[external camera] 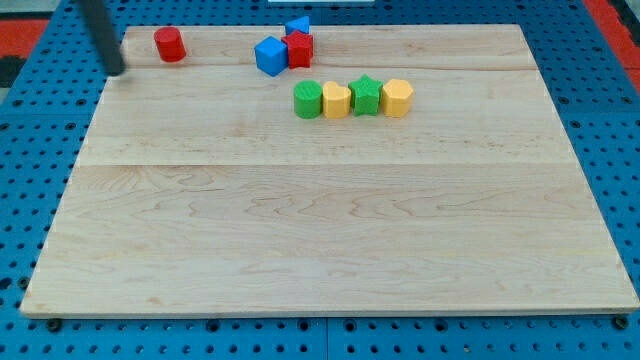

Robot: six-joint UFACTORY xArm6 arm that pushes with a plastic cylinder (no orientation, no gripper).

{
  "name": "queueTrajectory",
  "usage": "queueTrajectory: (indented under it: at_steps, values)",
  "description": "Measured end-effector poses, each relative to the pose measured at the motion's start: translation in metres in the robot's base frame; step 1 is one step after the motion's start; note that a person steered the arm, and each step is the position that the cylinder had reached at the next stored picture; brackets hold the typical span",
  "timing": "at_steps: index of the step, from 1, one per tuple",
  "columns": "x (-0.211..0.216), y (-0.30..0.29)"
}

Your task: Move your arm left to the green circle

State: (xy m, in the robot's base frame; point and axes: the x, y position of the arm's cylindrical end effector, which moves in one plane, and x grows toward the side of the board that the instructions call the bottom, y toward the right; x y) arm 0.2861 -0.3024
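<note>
The green circle (307, 100) is a round green block at the left end of a row in the upper middle of the wooden board (330, 240). To its right, touching in a line, stand a yellow block (336, 101), a green star (366, 95) and a yellow hexagon (398, 98). My tip (118, 71) is at the board's top left edge, far to the left of the green circle and just left of a red cylinder (170, 45).
Above the row, a blue cube (270, 56), a red block (299, 48) and a small blue block (298, 25) cluster near the board's top edge. Blue pegboard surrounds the board.
</note>
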Motion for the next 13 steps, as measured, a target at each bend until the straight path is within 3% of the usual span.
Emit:
queueTrajectory:
  at_steps: [1, 2, 3, 5, 6, 10, 11, 13]
  values:
    - [-0.065, 0.033]
    - [-0.065, 0.117]
    - [-0.068, 0.162]
    - [-0.079, 0.063]
    - [-0.061, 0.055]
    - [-0.039, 0.099]
    - [-0.012, 0.135]
    - [-0.012, 0.145]
